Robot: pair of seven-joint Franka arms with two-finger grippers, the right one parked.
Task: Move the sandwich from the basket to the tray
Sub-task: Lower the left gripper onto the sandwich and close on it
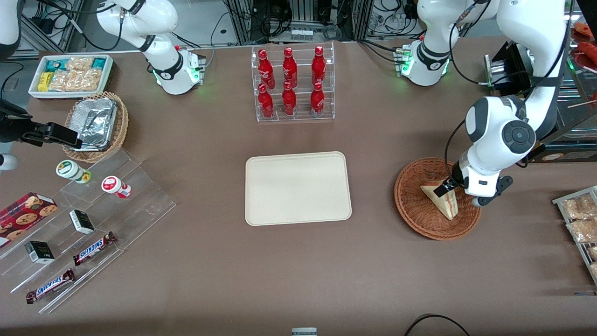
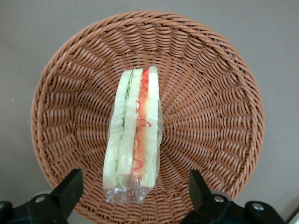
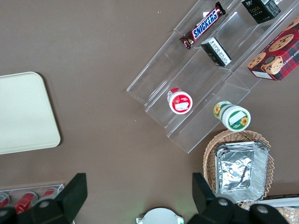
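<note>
The sandwich (image 1: 441, 201) is a clear-wrapped wedge of white bread that rests on edge in the reddish-brown wicker basket (image 1: 416, 212). Red, orange and green filling shows along the sandwich (image 2: 134, 135). My gripper (image 1: 444, 188) hangs just over the basket (image 2: 210, 107), above the sandwich's wider end. The gripper (image 2: 134, 181) is open. Its black fingers (image 2: 70, 190) stand apart on either side of the wrapped end, not touching it. The empty cream tray (image 1: 298, 187) lies at mid-table, well apart from the basket, toward the parked arm's end.
A clear rack of red bottles (image 1: 293, 84) stands farther from the front camera than the tray. Pastry packets (image 1: 580, 219) lie at the working arm's end of the table. An acrylic stepped stand (image 1: 93, 224) with snacks, a tan foil-tray basket (image 1: 95, 126) and a white bin (image 1: 70, 74) sit toward the parked arm's end.
</note>
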